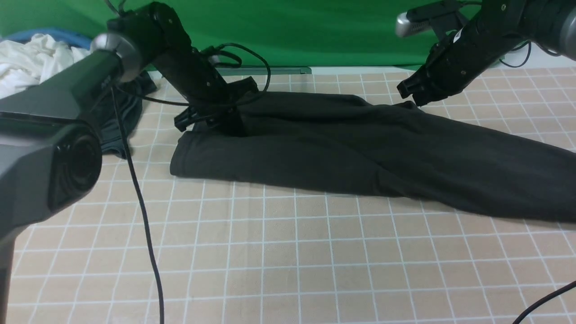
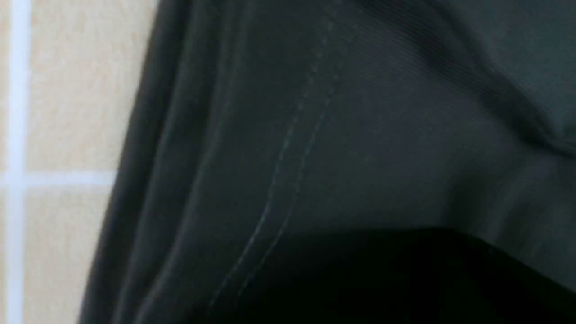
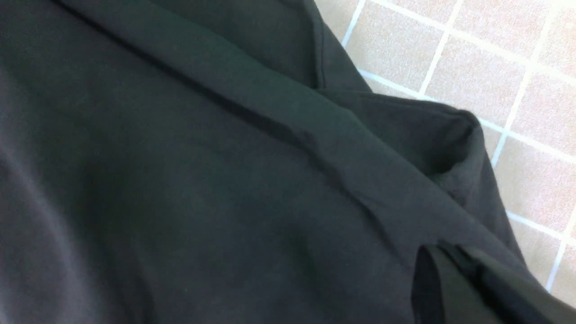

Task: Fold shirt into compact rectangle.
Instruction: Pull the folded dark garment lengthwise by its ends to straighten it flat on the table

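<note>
The black shirt (image 1: pixel 360 153) lies across the tiled table as a long folded strip running from left to far right. Its print and label are hidden. My left gripper (image 1: pixel 225 121) is pushed down into the shirt's far-left edge. In the left wrist view a stitched hem of the shirt (image 2: pixel 360 135) fills the frame, and the gripper (image 2: pixel 382 279) is only a dark mass whose jaws cannot be made out. My right gripper (image 1: pixel 411 96) hovers at the shirt's far edge over a small raised peak. The right wrist view shows the gripper (image 3: pixel 472 288) with its fingers together above the shirt (image 3: pixel 180 180).
A white garment (image 1: pixel 31 63) is heaped at the back left, with a smaller dark grey garment (image 1: pixel 121 112) beside it behind the left arm. A black cable (image 1: pixel 139 202) hangs from the left arm across the near tabletop (image 1: pixel 288 252). A green backdrop closes off the far edge.
</note>
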Available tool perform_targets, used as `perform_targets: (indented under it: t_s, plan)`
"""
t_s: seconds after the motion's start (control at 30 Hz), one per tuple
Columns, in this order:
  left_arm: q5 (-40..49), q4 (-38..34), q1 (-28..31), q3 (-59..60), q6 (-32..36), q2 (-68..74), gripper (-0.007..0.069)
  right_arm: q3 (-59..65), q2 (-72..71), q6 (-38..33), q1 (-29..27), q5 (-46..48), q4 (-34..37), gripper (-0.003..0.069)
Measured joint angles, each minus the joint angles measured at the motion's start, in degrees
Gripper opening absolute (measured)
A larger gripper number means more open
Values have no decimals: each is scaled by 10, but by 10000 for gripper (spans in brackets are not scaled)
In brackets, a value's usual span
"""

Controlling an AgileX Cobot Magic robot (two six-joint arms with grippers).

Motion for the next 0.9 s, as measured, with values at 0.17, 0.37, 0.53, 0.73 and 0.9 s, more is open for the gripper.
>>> perform_targets:
  t_s: [0.17,0.37,0.53,0.73,0.9]
  plan:
    - [-100,-4,0,0,0,9,14,0,0,0,0,-1,0,24]
    - [-310,-12,0,1,0,24,14,0,0,0,0,-1,0,25]
    - [-324,-34,3,1,0,22,14,0,0,0,0,1,0,27]
    - [-157,-15,25,1,0,-27,14,0,0,-32,-1,29,30,22]
    - [-43,24,43,1,0,-101,14,-4,15,-77,-1,40,98,22]
